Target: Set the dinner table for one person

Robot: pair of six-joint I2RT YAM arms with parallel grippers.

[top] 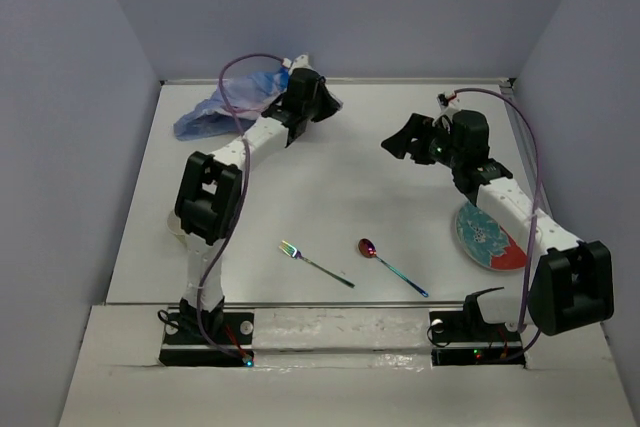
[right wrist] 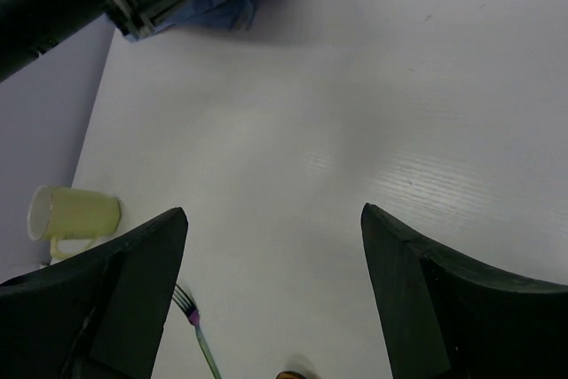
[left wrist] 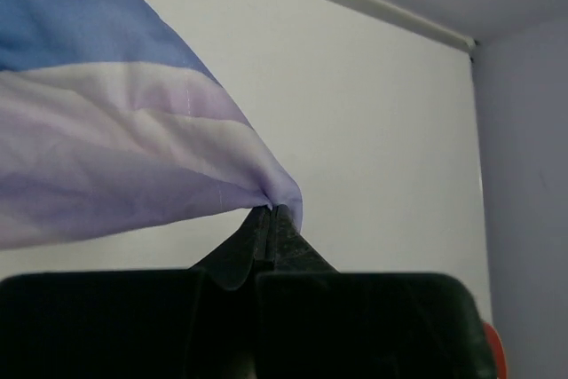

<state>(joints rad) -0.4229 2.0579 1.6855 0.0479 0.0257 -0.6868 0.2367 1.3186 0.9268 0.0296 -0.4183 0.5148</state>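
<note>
Fingers (left wrist: 252, 251) of L gripper (left wrist: 270, 212) tight on placemat (left wrist: 115, 148); R gripper (right wrist: 273, 212) agape.

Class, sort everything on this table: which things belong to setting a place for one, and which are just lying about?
Belong: dinner table, placemat (pinched in left gripper), plate, fork, spoon, mug.
Lying about: nothing; only the arms' purple cables.

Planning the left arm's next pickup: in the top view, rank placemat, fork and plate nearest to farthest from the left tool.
1. The placemat, far left, pinched in the left tool.
2. The fork, near centre.
3. The plate, near right.
</note>
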